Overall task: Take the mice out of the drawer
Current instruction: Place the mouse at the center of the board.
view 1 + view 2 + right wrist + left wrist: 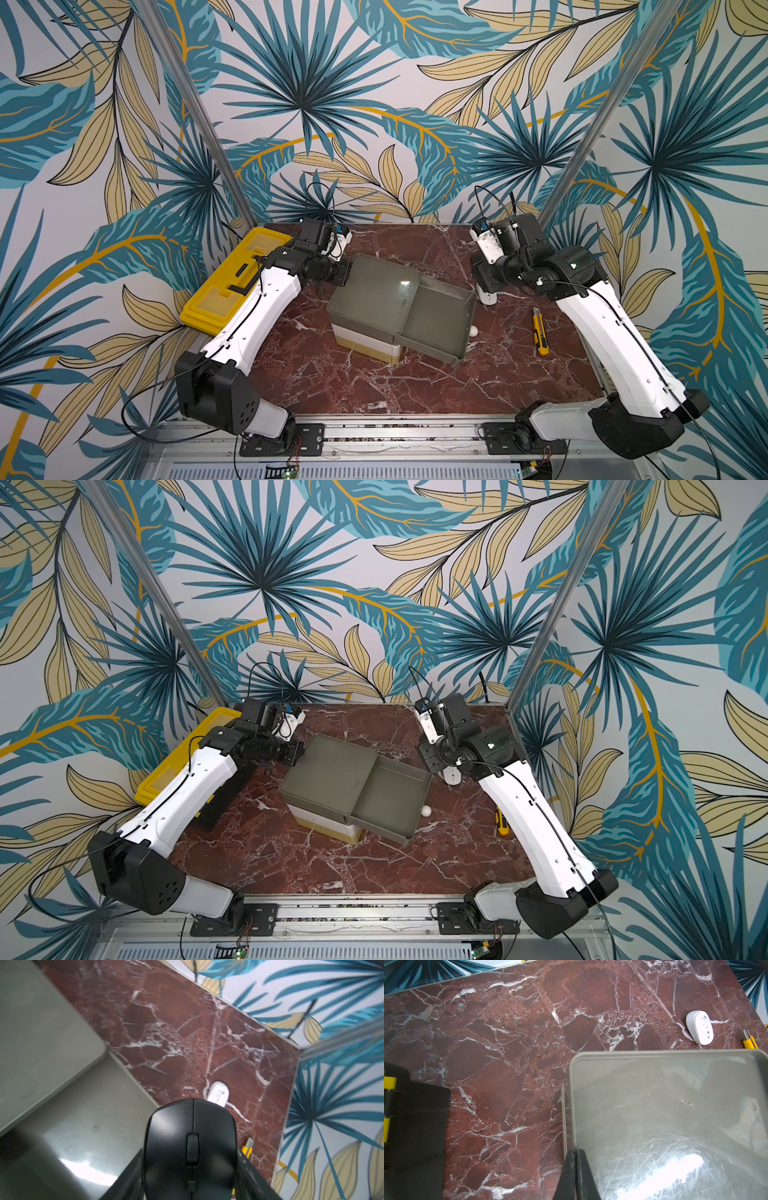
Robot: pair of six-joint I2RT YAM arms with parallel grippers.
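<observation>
**Top views**
- Surface: red marble table.
- Mid-table: drawer unit with a grey top. Its top drawer is slid out toward the robot's right, with a white knob on the front wall.
- Just past the drawer's far front corner: white mouse on the marble, largely covered by the right gripper above it. What that claw holds cannot be told in both top views.
- At the unit's far left edge: left gripper, at the rim of the grey top.
- Right of the drawer, well apart from it: utility knife, yellow and black, flat on the table.
- Table's left edge: yellow toolbox, partly under the left arm.

**Left wrist view**
- left gripper: its two fingers are pressed flat together with nothing between them, tips at the edge of the unit's grey top.
- white mouse: on the marble beyond the top's far side, with the knife's blade end near it.

**Right wrist view**
- black mouse: clamped by its sides between the right gripper's fingers. Its buttons and scroll wheel face the camera. It is held off the marble, outside the drawer.
- white mouse: on the table, partly hidden behind the black one's nose.
- top drawer: blurred, to one side of the held mouse; the knife's end shows at the other side.
</observation>
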